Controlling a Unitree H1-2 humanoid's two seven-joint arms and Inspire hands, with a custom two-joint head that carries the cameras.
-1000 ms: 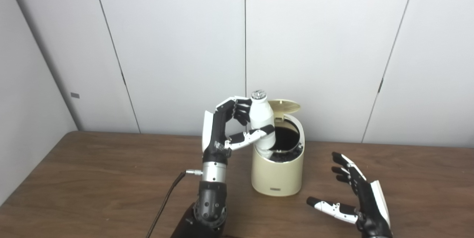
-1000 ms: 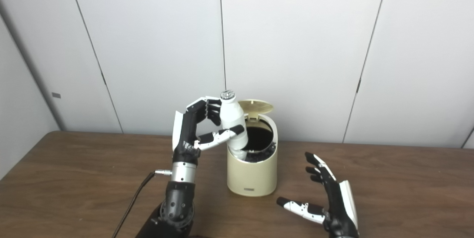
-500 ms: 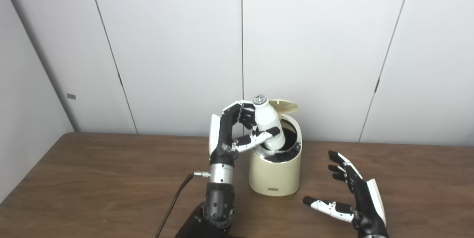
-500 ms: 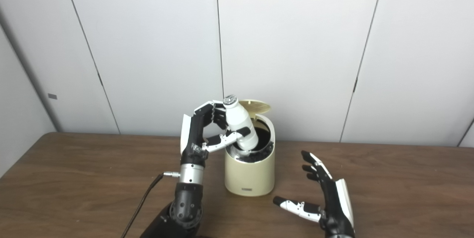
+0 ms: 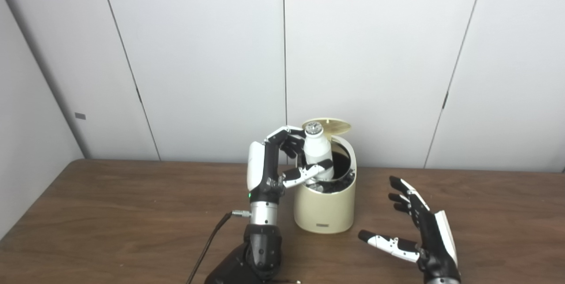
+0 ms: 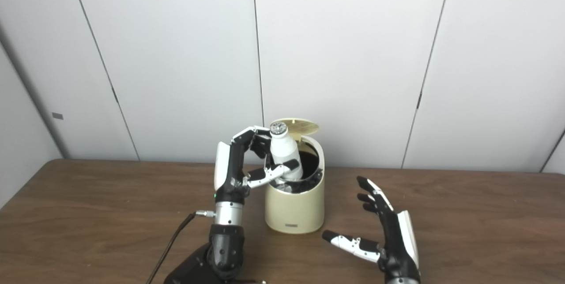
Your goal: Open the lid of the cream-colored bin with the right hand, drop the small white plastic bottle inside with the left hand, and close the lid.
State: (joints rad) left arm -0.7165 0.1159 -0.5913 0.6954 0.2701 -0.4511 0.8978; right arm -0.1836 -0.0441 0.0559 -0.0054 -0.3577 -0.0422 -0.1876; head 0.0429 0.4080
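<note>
Above the bin's open mouth, the left hand pinches the small white plastic bottle between thumb and fingers, cap up and leaning slightly. The bottle's lower end sits inside the dark opening, its cap just in front of the raised lid. No writing is legible on the bottle; the silvery cap carries marks too small to read.

Directly below and to the right of that hand stands the one cream-colored bin, its lid hinged up at the back. A small dark plate on its front wall may be a label, but nothing on it can be read.

Farther right of the bin, well apart from it, the right hand hovers with fingers spread and thumb stretched toward the bin, holding nothing.

One bottle, one bin, two hands. A black cable trails from the left wrist toward the table's near edge. The brown wooden table lies bare to the left of the left hand and beyond the right hand; its back edge meets the white panelled wall just behind the bin.
</note>
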